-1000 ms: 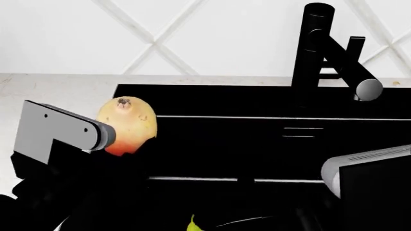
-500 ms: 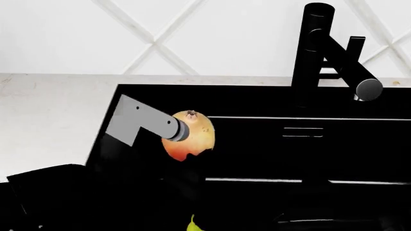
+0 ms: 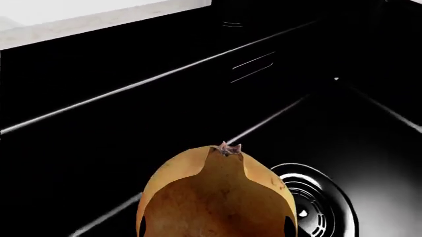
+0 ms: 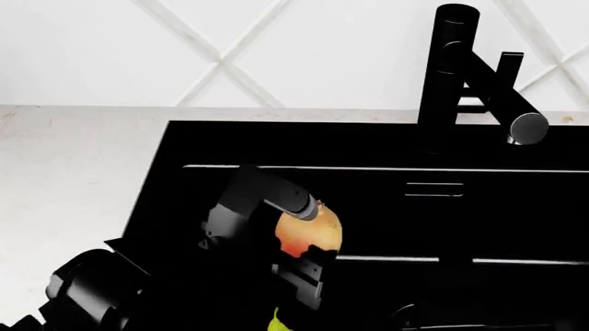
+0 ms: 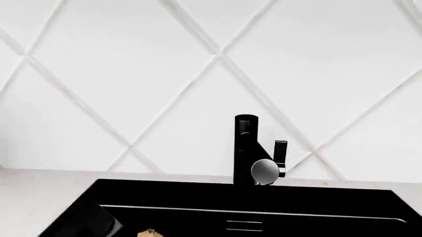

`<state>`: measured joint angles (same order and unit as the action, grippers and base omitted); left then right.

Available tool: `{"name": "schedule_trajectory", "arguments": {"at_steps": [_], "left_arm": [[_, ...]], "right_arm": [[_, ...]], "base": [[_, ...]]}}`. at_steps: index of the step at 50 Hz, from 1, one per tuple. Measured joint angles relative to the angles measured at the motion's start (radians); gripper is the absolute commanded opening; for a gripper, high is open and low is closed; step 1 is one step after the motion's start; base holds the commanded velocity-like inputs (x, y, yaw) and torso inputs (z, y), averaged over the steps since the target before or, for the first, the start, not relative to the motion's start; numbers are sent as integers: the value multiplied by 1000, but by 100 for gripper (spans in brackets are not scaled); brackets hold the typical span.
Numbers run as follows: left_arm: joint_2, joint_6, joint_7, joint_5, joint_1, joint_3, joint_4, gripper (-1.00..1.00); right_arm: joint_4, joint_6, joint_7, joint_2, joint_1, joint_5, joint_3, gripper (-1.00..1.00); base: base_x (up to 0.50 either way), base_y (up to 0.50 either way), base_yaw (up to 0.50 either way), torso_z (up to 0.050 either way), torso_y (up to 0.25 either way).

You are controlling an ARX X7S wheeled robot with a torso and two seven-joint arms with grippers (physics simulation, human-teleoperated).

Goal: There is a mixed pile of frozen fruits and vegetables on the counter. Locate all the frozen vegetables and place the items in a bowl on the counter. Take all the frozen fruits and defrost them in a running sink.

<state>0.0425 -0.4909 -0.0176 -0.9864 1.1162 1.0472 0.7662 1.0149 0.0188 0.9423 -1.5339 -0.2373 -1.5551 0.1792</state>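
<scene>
Head view: we log the left gripper (image 4: 308, 238) pinching the round fruit (image 4: 313, 231). It has travelled from the worktop's (image 4: 74, 172) edge at the sink's (image 4: 387, 145) left rim to a low spot inside the basin. In the left wrist view the fruit (image 3: 218, 197) hangs just beside the drain (image 3: 316, 202). We judge release is due. Faucet (image 4: 460, 62) shows no water. Right gripper: out of view, state unknown.
</scene>
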Motion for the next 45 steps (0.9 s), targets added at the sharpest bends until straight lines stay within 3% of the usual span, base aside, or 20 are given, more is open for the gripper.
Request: {"name": "schedule_trajectory", "arguments": {"at_steps": [8, 15, 36, 37, 45], "left_arm": [[-23, 114, -26, -208, 38, 246, 130, -100], [-32, 164, -40, -323, 52, 385, 189, -100], [-39, 167, -59, -400, 38, 508, 262, -100], [-39, 166, -59, -401, 39, 510, 262, 100], [-41, 161, -51, -419, 54, 510, 253, 100]], "right_arm": [[8, -13, 4, -7, 22, 9, -4, 100], [13, -23, 7, -14, 37, 13, -9, 100], [26, -60, 19, -27, 90, 41, -11, 100], [26, -62, 19, -28, 93, 42, -11, 100], [26, -77, 19, -29, 114, 57, -9, 100]], "base": [[0, 0, 0, 1, 0], [0, 0, 0, 0, 0], [0, 0, 0, 0, 0], [0, 0, 0, 0, 0], [0, 0, 0, 0, 0]]}}
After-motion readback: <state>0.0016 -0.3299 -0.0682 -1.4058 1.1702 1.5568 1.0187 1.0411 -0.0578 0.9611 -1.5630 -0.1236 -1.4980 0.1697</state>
